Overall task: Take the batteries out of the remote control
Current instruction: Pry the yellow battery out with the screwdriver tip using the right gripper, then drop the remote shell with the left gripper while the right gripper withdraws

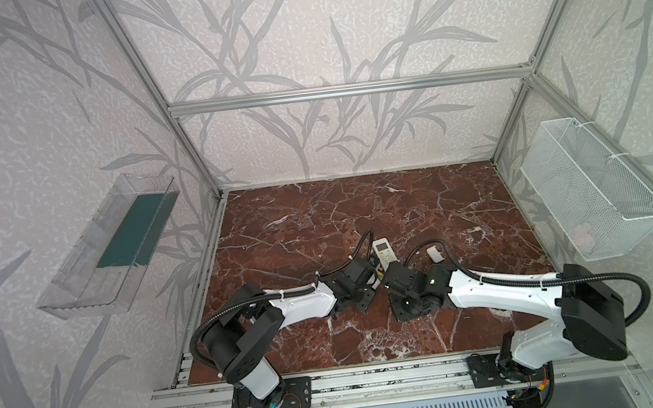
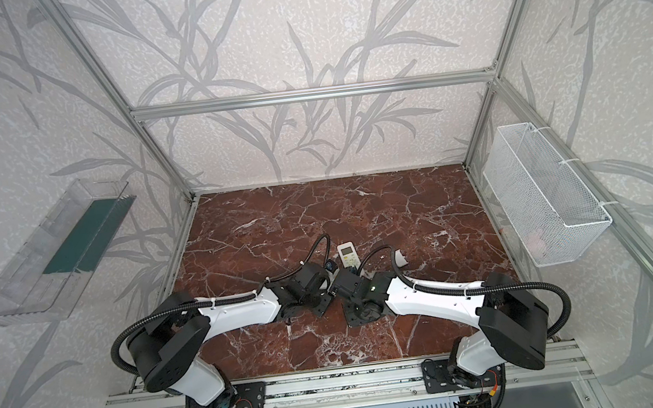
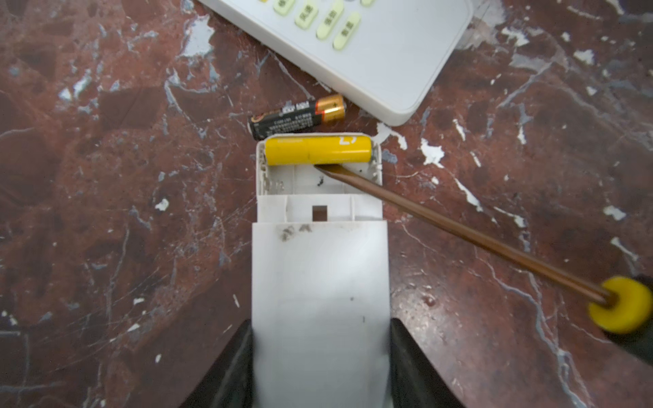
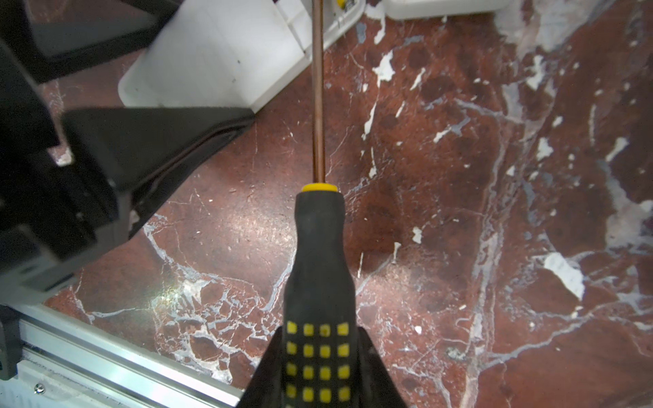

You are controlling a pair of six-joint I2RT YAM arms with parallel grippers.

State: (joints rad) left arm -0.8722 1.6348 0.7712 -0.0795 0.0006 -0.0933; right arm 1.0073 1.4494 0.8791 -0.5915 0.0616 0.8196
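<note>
The job looks about half done. The left gripper (image 3: 321,321) is clamped on the sides of a white remote (image 3: 319,275), which lies back-up near the middle of the worktop (image 3: 106,176). Its battery bay is uncovered. A small white piece (image 1: 435,253), probably the cover, lies apart towards the right edge, though it is too small to be sure. Of the bay's two slots, the one nearer the gripper is empty. A black-and-gold battery (image 3: 296,114) lies loose on the worktop just beyond the remote's end, so one cell seems to be out. The yellow battery (image 3: 318,150) sits in the far slot, lying flat. The right gripper (image 4: 319,339) is closed on the handle of the screwdriver (image 4: 319,254), and the blade tip rests in the empty slot against the yellow cell's lower edge, placed for prying. What remains is to lever that cell up and clear of the bay. A second remote (image 3: 371,53) lies face-up just behind, towards the back edge. Whether it holds batteries cannot be told from here.
</note>
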